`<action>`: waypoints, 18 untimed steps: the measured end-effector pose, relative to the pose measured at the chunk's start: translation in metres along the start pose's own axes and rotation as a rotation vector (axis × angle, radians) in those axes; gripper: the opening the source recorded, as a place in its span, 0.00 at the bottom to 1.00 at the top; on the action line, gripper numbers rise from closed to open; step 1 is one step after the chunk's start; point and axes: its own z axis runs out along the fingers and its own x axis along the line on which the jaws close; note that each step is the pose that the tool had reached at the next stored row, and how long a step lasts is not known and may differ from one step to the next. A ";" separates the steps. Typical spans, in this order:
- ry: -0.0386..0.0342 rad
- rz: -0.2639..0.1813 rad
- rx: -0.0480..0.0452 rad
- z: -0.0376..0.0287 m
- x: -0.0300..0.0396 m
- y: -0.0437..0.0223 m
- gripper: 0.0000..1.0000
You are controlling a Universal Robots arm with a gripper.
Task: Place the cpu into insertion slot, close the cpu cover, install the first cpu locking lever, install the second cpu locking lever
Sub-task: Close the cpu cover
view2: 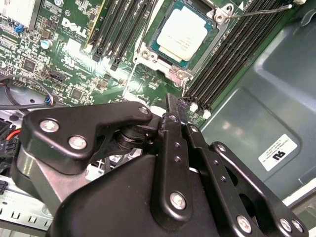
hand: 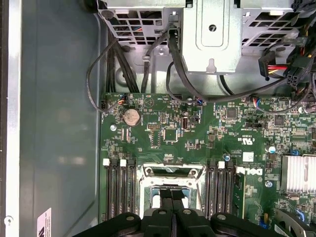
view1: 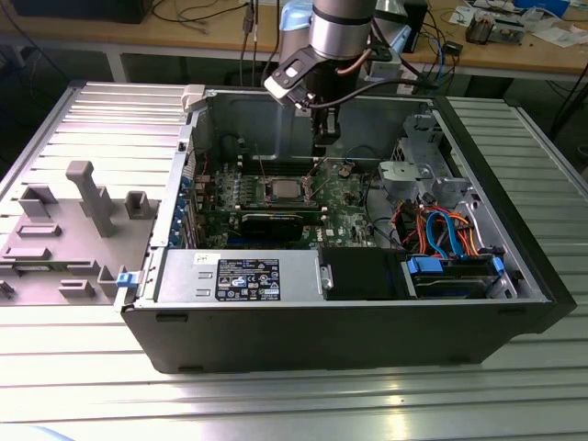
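Gripper (hand: 173,193) hung near the slot (view2: 175,74), fingers pinched together, empty. Cpu (view2: 185,32) sat in it, cover (view2: 154,37) apparently down. Lever (view2: 256,10) looked unlatched. Risk: fingers could slip off that thin rod & hit the board (hand: 168,133).

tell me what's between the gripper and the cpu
In the second wrist view, the cover rim and a strip of green board lie between the gripper and the cpu.
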 end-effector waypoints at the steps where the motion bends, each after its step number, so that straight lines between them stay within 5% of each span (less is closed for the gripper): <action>1: 0.0000 0.000 0.0000 0.0000 0.0000 0.0003 0.11; 18: -0.0001 0.000 0.0000 -0.0001 -0.0002 0.0064 0.11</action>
